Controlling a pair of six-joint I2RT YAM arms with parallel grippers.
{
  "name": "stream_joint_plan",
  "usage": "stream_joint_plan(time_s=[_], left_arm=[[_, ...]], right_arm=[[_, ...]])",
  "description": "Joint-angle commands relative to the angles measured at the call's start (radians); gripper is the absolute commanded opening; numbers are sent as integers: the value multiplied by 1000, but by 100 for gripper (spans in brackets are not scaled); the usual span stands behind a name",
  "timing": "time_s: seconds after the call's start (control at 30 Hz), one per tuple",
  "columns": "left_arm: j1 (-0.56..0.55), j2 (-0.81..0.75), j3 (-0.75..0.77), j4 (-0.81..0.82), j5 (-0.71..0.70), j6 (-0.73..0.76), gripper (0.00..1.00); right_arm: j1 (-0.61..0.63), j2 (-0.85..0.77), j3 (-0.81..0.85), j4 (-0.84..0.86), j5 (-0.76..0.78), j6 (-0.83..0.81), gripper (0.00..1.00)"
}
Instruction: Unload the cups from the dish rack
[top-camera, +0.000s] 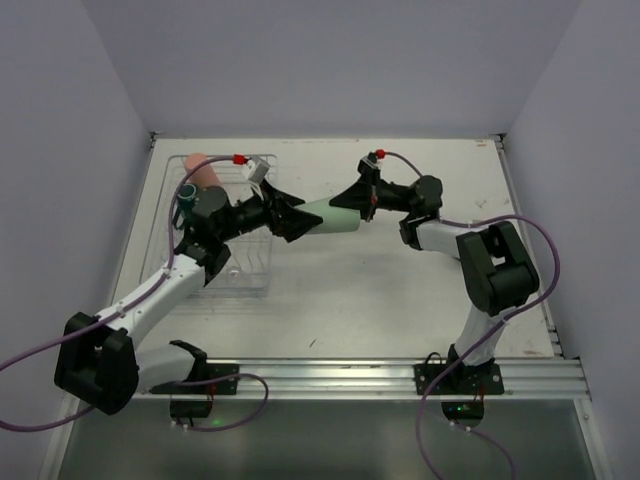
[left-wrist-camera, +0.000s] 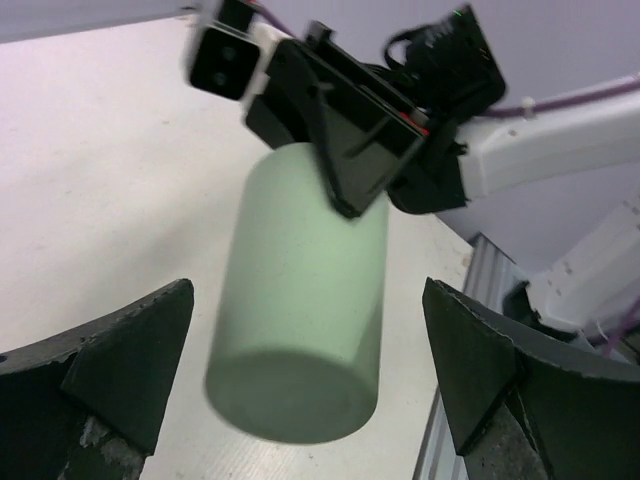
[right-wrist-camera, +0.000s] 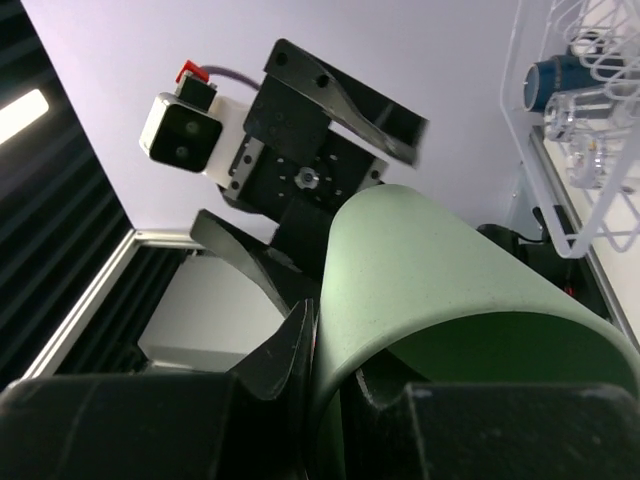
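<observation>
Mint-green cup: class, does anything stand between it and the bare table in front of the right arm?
Nothing visible. The right gripper holds the mint-green cup above bare table; the open left gripper flanks its base without touching, and the dish rack lies off to the left.

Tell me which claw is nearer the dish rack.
Left. The left claw hangs just beside the dish rack's right edge; the right claw is farther right, past the mint-green cup it grips.

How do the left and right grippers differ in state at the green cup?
The left gripper is open, its fingers clear of the mint-green cup; the right gripper is shut on its rim. The left one faces the cup's base, the right one its mouth. Both are black.
</observation>
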Motion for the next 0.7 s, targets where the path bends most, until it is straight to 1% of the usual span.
stream_joint_plan(time_s=[0.0, 0.03, 0.07, 0.1, 0.13, 0.17, 0.2, 0.23, 0.27, 0.3, 0.33, 0.37, 0.4, 0.47, 0.5, 0.53, 0.57, 0.6, 0.67], left_arm=[[-3, -94, 56, -121, -274, 19, 100], [-3, -104, 70, -160, -325, 42, 100], [-5, -122, 104, -198, -378, 49, 100], [-3, -128, 122, -291, -492, 50, 100], [-2, -134, 141, -345, -560, 49, 100], [-3, -136, 185, -449, -681, 49, 100], [-3, -131, 208, -514, -735, 47, 100], [-3, -127, 227, -553, -777, 50, 100], [-3, -116, 253, -582, -809, 50, 100], [-2, -112, 259, -626, -864, 61, 100], [-3, -104, 267, -646, -890, 64, 100], [-3, -90, 274, -668, -916, 62, 100], [-2, -84, 285, -711, -967, 53, 100], [-3, -67, 294, -763, -1036, 43, 100], [-3, -61, 305, -778, -1059, 30, 100], [-3, -55, 313, -797, -1085, 26, 100], [-2, -44, 320, -832, -1126, 20, 100], [-2, -36, 343, -850, -1148, 18, 100], [3, -13, 366, -898, -1202, 12, 100]], right_arm=[[-65, -58, -37, 156, -46, 128, 0], [-82, -73, -49, 59, -53, 32, 0], [-117, -108, -72, 2, -60, -25, 0], [-132, -127, -80, -73, -65, -83, 0], [-151, -145, -82, -221, -65, -204, 0], [-177, -182, -76, -303, -62, -275, 0], [-188, -200, -60, -406, -56, -350, 0], [-195, -222, -42, -677, -41, -550, 0], [-209, -242, 31, -849, -13, -682, 0], [-211, -275, 82, -1025, 91, -807, 0], [-212, -283, 134, -1329, 167, -1020, 0], [-212, -286, 206, -1403, 226, -1074, 0], [-214, -289, 219, -1447, 290, -1096, 0], [-223, -285, 266, -1528, 363, -1169, 0], [-223, -282, 295, -1592, 500, -1212, 0], [-223, -270, 349, -1714, 573, -1293, 0], [-220, -266, 372, -1761, 661, -1326, 0], [-222, -259, 401, -1834, 820, -1379, 0], [-222, -245, 436, -1896, 997, -1427, 0]])
